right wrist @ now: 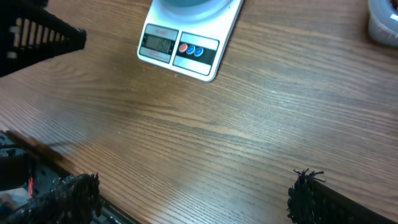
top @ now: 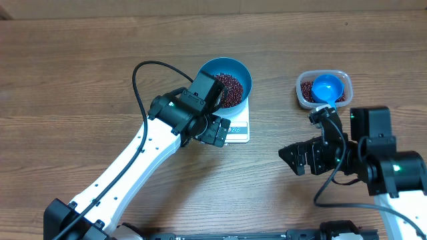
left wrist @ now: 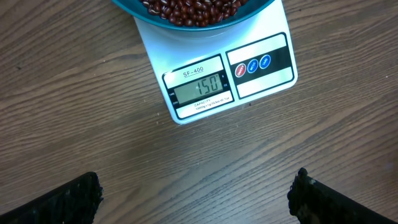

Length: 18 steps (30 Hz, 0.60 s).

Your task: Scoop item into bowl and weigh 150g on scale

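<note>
The blue bowl (top: 241, 75) stands on the white scale (top: 240, 128) and holds a heap of dark red-brown beans (top: 230, 90). In the left wrist view the scale (left wrist: 264, 78) shows 150 on its display, with the bowl (left wrist: 205, 29) and beans (left wrist: 193, 9) at the top edge. My left gripper (top: 217, 131) hovers open over the scale's front left, its jaws (left wrist: 198, 186) wide apart above bare wood. To the right of the scale, my right gripper (top: 293, 160) is also open and holds nothing (right wrist: 196, 186). The scale (right wrist: 221, 28) appears far ahead of it.
A clear plastic tub (top: 303, 99) at the back right holds more beans and a small blue scoop (top: 328, 88). The tub's edge (right wrist: 382, 25) shows at the right wrist view's top right. The left arm (right wrist: 37, 34) reaches into that view's top left.
</note>
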Tool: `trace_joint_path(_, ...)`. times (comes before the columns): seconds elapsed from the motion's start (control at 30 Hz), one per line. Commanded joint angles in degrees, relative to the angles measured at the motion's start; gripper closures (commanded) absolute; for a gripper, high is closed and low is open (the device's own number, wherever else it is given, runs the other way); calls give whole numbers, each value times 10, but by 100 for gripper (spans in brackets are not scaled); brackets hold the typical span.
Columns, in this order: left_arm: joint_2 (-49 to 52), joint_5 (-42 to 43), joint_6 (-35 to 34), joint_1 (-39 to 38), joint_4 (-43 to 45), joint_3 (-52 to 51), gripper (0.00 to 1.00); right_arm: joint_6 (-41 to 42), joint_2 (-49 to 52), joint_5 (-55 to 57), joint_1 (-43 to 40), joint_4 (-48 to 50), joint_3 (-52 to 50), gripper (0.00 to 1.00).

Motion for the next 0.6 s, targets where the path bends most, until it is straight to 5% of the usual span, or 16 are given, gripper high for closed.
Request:
trace_joint_path(0.0, -14, 4, -2, 3, 1, 3, 1, -7, 11, -15, 3, 6, 4, 0)
trace_joint_path(0.57, -14, 4, -1, 3, 1, 3, 0, -7, 49, -89, 3, -24, 4, 0)
